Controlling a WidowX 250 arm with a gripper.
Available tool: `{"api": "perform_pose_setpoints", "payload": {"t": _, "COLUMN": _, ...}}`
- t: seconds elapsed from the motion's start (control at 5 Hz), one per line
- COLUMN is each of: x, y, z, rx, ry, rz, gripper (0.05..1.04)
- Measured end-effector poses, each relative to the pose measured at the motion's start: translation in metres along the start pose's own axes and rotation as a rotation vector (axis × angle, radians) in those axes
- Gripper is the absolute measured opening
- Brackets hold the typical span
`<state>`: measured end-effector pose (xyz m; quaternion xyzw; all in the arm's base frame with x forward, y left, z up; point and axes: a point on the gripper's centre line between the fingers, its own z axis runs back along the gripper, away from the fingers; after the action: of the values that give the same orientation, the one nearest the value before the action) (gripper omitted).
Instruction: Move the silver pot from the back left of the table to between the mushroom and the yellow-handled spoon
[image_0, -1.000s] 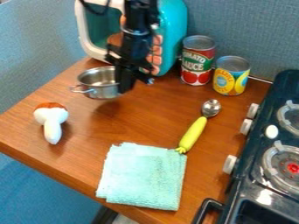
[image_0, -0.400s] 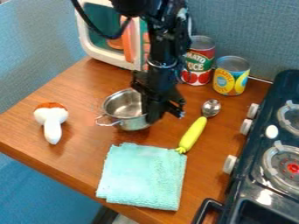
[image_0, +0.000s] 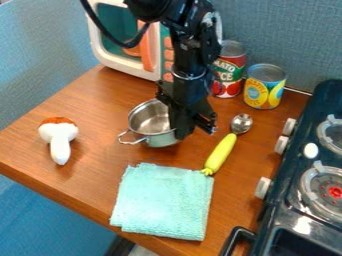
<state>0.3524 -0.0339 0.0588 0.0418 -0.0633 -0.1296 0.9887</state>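
The small metal pot (image_0: 151, 121) is behind the cloth (image_0: 163, 201), its right side pinched between the fingers of the gripper (image_0: 179, 134). Right of it lies a yellow-handled spoon (image_0: 221, 151); left, a toy mushroom (image_0: 59, 139).

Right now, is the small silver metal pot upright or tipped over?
Upright: the pot has its open mouth facing up, and its side wall shows below the rim.
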Motion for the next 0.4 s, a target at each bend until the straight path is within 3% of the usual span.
{"api": "perform_pose_setpoints", "payload": {"t": 0.2, "x": 0.0132, "y": -0.0046, "z": -0.0083, "rx": -0.041, "ry": -0.052, "rz": -0.033, "gripper": 0.088}}
{"api": "perform_pose_setpoints", "payload": {"t": 0.4, "x": 0.0205, "y": -0.0007, "z": -0.0136, "rx": -0.124, "ry": -0.086, "rz": -0.01, "gripper": 0.088}}
